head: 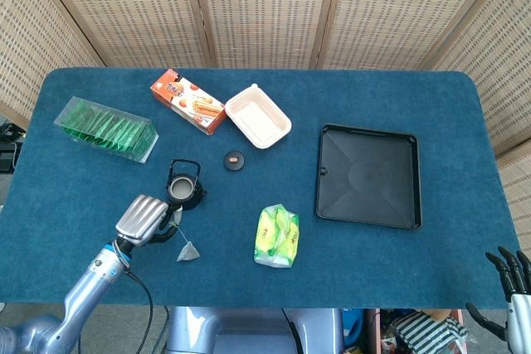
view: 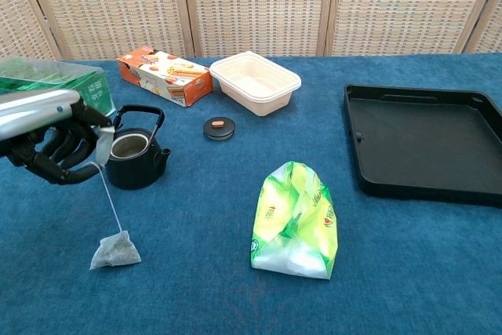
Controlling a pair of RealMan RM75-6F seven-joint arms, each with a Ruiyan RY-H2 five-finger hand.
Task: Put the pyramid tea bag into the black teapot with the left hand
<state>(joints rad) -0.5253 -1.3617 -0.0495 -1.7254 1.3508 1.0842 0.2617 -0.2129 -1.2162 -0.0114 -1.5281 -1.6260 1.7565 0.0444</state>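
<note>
The black teapot [head: 184, 188] [view: 135, 151] stands lidless on the blue table, left of centre. Its small round lid [head: 235, 160] [view: 219, 127] lies apart, to the right of it. The pyramid tea bag [head: 188, 251] [view: 115, 250] sits low at the table surface, in front of the pot. A thin string runs taut from the bag up to my left hand [head: 145, 220] [view: 55, 139], which pinches the string's tag just left of the teapot. My right hand [head: 514, 275] shows at the bottom right corner of the head view, off the table, fingers apart and holding nothing.
A clear box of green packets [head: 106, 128] sits at the back left. Behind the pot are an orange snack box [head: 188, 101] and a white food container [head: 258, 116]. A green snack bag [head: 276, 235] lies at front centre, with a black tray [head: 367, 175] to its right.
</note>
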